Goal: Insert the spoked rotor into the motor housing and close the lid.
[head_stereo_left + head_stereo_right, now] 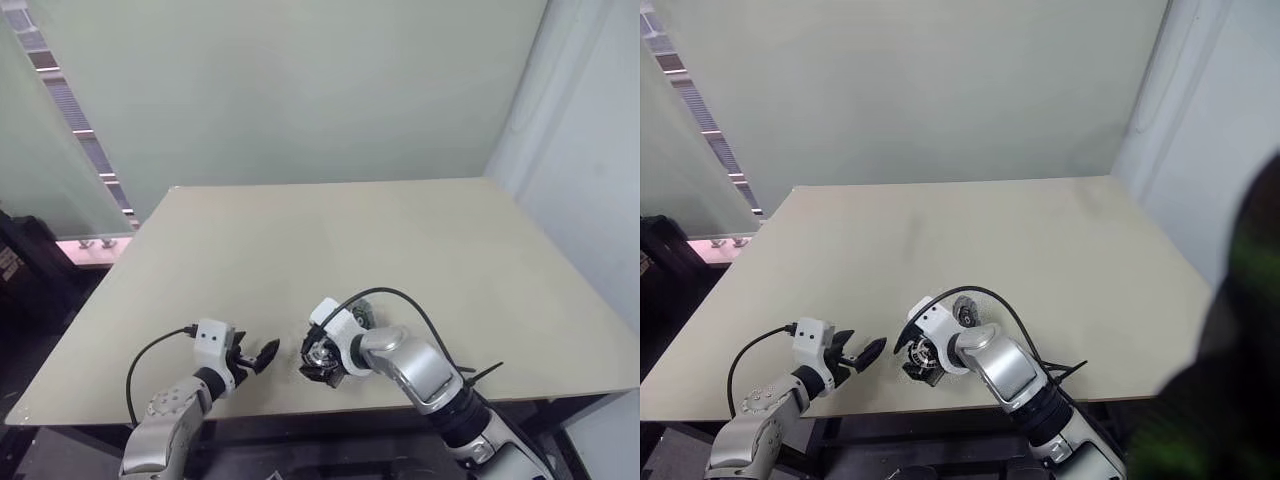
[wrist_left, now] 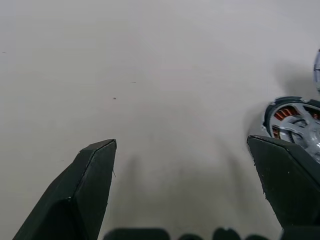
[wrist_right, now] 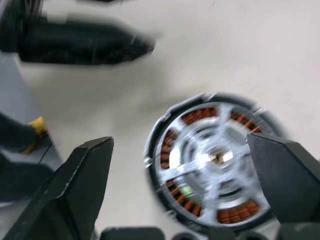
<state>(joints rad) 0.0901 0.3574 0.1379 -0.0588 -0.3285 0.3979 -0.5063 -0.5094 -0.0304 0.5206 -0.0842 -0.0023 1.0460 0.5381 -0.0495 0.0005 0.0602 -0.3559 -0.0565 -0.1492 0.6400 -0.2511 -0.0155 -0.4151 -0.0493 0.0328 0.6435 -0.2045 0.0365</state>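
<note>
One motor housing (image 3: 212, 162) sits near the front edge of the desk (image 1: 400, 240), one spoked rotor (image 3: 215, 157) seated inside over the copper windings. The right pincer (image 3: 192, 190) spreads wide around it, gripping nothing. The left pincer (image 1: 262, 356) gapes empty just beside; broad bare desk beyond.

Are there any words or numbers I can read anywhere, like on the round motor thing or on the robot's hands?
No, there are none to read.
Motor housing, with the spoked rotor sitting in it: no writing shows.
Left gripper and right gripper: plain black fingers, no labels.
Table: bare, no marks that read as text.
Grey disc behind the right gripper: too small to tell.
</note>
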